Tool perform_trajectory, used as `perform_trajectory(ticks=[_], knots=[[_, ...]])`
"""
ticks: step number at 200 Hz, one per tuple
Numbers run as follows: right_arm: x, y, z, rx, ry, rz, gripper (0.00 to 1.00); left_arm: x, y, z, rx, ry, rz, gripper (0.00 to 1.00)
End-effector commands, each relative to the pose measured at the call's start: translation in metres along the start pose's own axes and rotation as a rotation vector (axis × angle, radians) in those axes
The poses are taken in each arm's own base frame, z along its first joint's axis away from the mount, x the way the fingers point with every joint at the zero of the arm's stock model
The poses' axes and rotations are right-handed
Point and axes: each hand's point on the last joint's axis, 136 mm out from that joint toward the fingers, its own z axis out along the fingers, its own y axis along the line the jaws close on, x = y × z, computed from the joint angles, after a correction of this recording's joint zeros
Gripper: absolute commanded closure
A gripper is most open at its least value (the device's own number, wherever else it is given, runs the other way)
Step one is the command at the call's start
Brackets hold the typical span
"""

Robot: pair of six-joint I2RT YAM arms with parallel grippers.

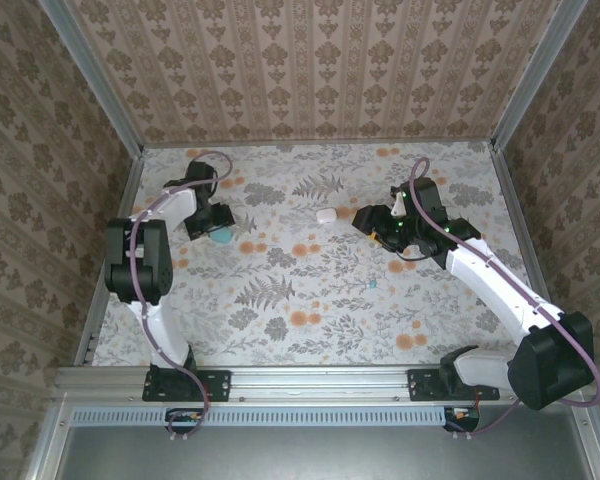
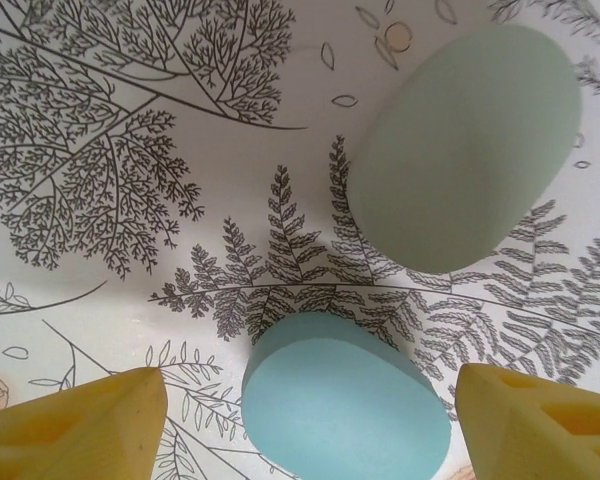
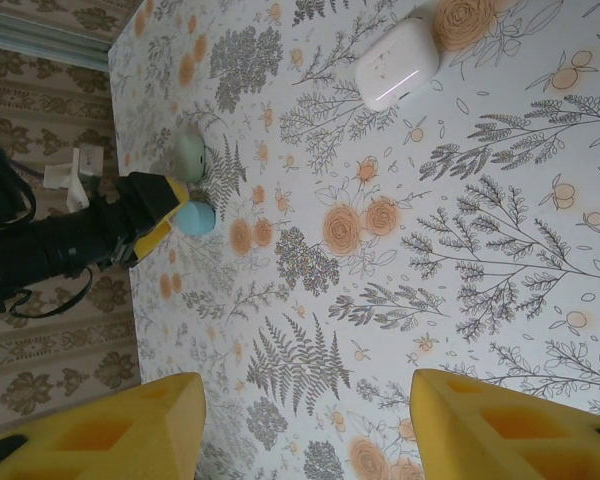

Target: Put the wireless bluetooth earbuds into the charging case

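Observation:
A teal pebble-shaped charging case (image 2: 345, 400) lies on the floral table between the yellow fingers (image 2: 90, 420) of my left gripper (image 2: 308, 388). The jaws stand open, with a gap on each side of the case. A pale green case (image 2: 470, 145) lies just beyond it. In the top view the left gripper (image 1: 212, 224) hovers at the far left over the teal case (image 1: 223, 238). A white case (image 1: 326, 215) lies mid-table, and my right gripper (image 1: 368, 220) is just right of it, open and empty (image 3: 305, 385). One tiny teal earbud (image 1: 372, 284) lies in front of the right gripper.
The right wrist view looks across the table to the white case (image 3: 397, 63), the pale green case (image 3: 190, 155), the teal case (image 3: 194, 216) and the left arm (image 3: 50, 250). Patterned walls (image 1: 310, 70) close in the table on three sides.

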Motion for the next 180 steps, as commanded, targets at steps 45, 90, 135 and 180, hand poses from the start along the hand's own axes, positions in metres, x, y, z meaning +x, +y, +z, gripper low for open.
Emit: perform_trajectory(ticks=[45,90,135,180], knots=[[-0.001,0.010,-0.004,-0.023,-0.004,-0.017,0.41,0.009,-0.008,0.015,-0.096,0.057,-0.027,0.26],[0.000,0.008,-0.003,-0.020,0.001,-0.017,0.41,0.021,-0.012,0.016,-0.097,0.079,-0.004,0.36],[0.001,0.008,-0.002,-0.021,0.004,-0.020,0.41,0.027,-0.012,0.016,-0.084,0.081,0.012,0.46],[0.001,0.005,-0.004,-0.005,-0.002,-0.029,0.41,0.047,-0.030,0.006,-0.040,0.117,0.083,0.47]])
